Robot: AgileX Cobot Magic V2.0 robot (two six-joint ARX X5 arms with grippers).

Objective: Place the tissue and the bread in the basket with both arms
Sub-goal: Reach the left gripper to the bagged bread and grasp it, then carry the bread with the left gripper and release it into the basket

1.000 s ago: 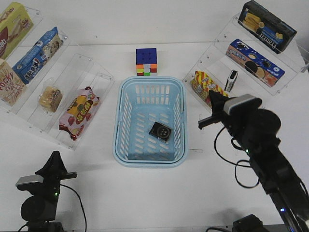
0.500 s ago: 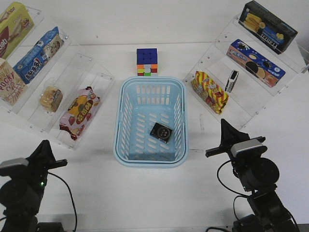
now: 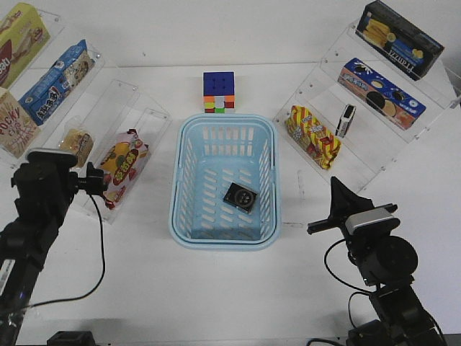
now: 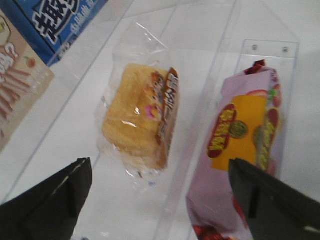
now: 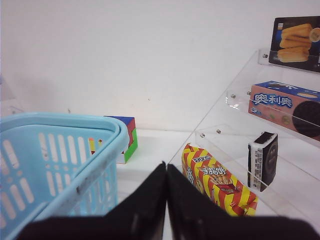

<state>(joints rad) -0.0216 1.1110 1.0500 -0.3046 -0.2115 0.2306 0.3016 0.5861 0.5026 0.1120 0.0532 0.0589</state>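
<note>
The tissue (image 3: 240, 196), a black packet with a pale emblem, lies flat inside the light blue basket (image 3: 223, 241), towards its near right. The bread (image 3: 74, 143), a golden bun in clear wrap, lies on the left acrylic shelf; the left wrist view shows it (image 4: 140, 117) close ahead. My left gripper (image 3: 74, 170) is open and empty just short of the bun, its fingers (image 4: 50, 200) wide apart. My right gripper (image 3: 337, 189) is shut and empty to the right of the basket; its closed tips (image 5: 166, 167) point past the basket rim (image 5: 75, 127).
A red-and-yellow snack bag (image 3: 119, 166) lies beside the bread behind a clear divider (image 4: 200, 150). Boxes fill the left shelf. A twin black-and-white packet (image 3: 346, 120), a striped bag (image 3: 311, 135) and cookie boxes sit on the right shelf. A puzzle cube (image 3: 219, 92) stands behind the basket.
My left arm has risen from the near left corner and moved forward to the left shelf, over the bread. My right arm drew back from the basket earlier and now holds still.
</note>
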